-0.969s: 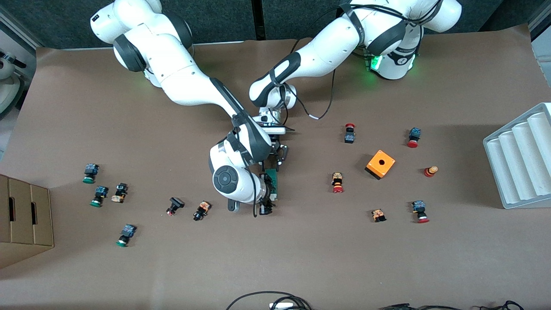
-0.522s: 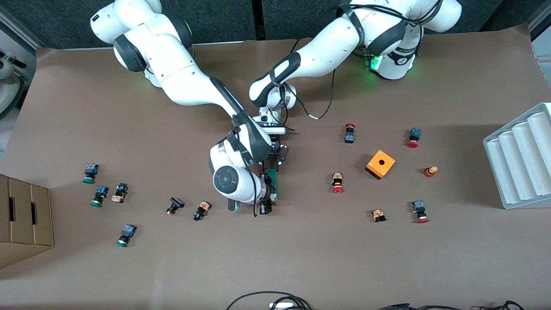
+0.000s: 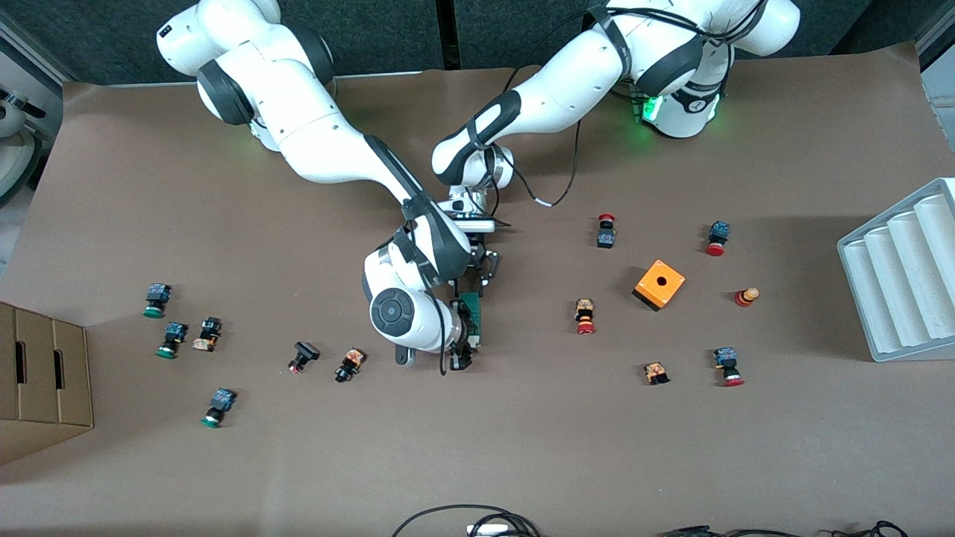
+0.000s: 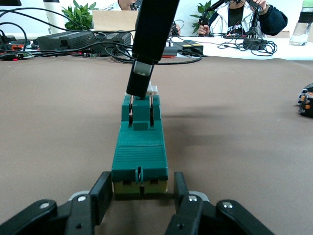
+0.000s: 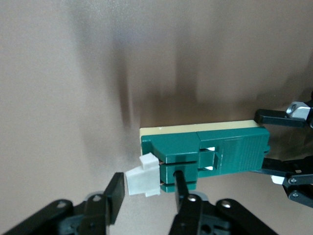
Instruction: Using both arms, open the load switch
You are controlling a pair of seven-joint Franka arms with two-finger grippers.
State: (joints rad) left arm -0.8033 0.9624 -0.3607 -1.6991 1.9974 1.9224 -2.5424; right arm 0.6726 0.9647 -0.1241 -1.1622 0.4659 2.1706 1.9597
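Observation:
The load switch (image 3: pixel 471 317), a slim dark-green block, lies on the table's middle. My left gripper (image 3: pixel 477 282) is part open around the end farther from the front camera; in the left wrist view its fingers (image 4: pixel 101 193) flank the load switch (image 4: pixel 140 152). My right gripper (image 3: pixel 462 354) hangs over the nearer end. In the right wrist view it (image 5: pixel 146 188) is open around the white piece (image 5: pixel 143 178) of the load switch (image 5: pixel 215 152): one finger overlaps the green slot, the other stands apart from the white piece.
An orange box (image 3: pixel 659 284) and several red-capped push buttons lie toward the left arm's end, beside a grey ridged tray (image 3: pixel 903 276). Green-capped buttons (image 3: pixel 155 300) and a cardboard box (image 3: pixel 41 380) sit toward the right arm's end. Cables (image 3: pixel 470 522) lie at the front edge.

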